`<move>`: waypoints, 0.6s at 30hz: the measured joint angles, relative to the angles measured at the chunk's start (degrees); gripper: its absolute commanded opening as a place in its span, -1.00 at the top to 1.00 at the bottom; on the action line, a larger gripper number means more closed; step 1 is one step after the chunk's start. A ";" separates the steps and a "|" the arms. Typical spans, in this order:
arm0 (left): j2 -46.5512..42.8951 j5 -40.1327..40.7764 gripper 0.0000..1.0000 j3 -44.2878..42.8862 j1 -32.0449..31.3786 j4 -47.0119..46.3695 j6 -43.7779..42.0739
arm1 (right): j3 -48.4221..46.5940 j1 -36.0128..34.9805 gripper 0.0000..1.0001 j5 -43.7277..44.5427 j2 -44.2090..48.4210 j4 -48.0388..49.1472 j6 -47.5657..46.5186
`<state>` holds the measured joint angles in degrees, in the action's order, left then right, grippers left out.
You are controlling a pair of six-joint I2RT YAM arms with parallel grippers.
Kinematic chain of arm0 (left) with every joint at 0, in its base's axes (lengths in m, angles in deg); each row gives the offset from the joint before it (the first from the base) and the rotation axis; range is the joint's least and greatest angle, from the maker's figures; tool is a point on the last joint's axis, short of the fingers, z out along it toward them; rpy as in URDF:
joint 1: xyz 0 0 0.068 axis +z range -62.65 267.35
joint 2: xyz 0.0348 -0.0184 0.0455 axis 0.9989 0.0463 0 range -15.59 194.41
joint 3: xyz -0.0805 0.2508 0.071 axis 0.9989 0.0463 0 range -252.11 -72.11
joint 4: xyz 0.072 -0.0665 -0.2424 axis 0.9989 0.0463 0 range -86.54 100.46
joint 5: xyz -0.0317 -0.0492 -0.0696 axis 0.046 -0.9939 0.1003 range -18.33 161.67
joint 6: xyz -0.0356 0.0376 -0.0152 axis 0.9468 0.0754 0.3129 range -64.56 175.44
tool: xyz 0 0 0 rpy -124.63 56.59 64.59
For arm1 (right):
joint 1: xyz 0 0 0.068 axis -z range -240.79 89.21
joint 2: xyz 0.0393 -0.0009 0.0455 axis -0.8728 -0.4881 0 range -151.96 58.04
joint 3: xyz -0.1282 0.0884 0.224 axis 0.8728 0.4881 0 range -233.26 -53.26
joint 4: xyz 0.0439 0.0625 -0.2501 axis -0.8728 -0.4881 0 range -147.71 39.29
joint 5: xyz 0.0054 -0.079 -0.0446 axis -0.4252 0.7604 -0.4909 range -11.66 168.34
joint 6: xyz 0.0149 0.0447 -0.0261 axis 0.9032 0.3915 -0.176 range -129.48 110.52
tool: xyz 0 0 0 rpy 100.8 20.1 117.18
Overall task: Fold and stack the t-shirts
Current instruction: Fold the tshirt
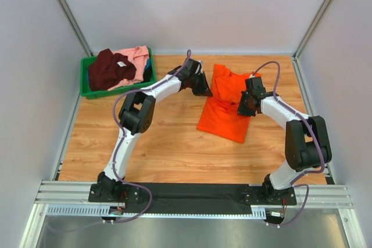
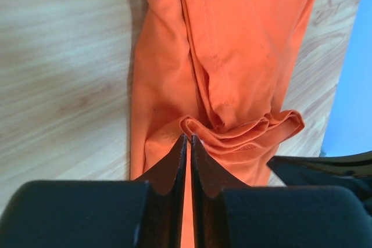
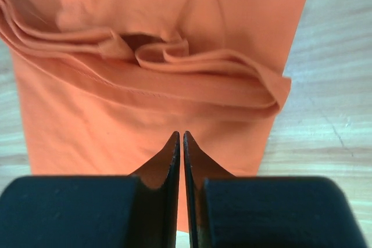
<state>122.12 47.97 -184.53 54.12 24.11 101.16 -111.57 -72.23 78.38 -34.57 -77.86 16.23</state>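
- The wooden table (image 1: 174, 143) carries everything in view.
- The orange t-shirt (image 1: 224, 114) lies on the table right of the middle. It is folded into a long, narrow shape, with bunched folds across its middle.
- The green bin (image 1: 87, 92) stands at the far left corner, well apart from the orange t-shirt.
- The maroon t-shirt (image 1: 110, 72) lies crumpled in the bin, on its left side.
- The pink t-shirt (image 1: 138, 56) lies beside it in the bin, on the right side.
- The left gripper (image 2: 187, 137) is at the left edge of the orange t-shirt. Its jaws are almost pressed together, with only a thin slit between them. Whether cloth is caught in the slit I cannot tell.
- The right gripper (image 3: 179, 135) is over the right side of the same shirt, with its jaws pressed together.
- A white neck label (image 1: 121, 64) shows on the maroon t-shirt.
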 measured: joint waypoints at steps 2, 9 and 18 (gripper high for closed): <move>0.33 -0.48 0.76 -0.70 0.39 -0.48 0.42 | 1.36 -0.15 0.88 -0.24 0.00 0.07 0.02; 0.61 -1.73 0.75 -1.01 0.72 -1.31 0.94 | 3.56 -0.28 0.88 0.15 0.02 1.01 0.09; 2.03 -2.32 0.67 -1.31 0.94 -1.55 1.44 | 0.20 0.39 0.89 5.70 -4.24 2.40 0.09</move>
<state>124.15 45.65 -185.84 55.06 22.55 102.60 -111.37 -71.83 84.08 -38.81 -75.46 16.32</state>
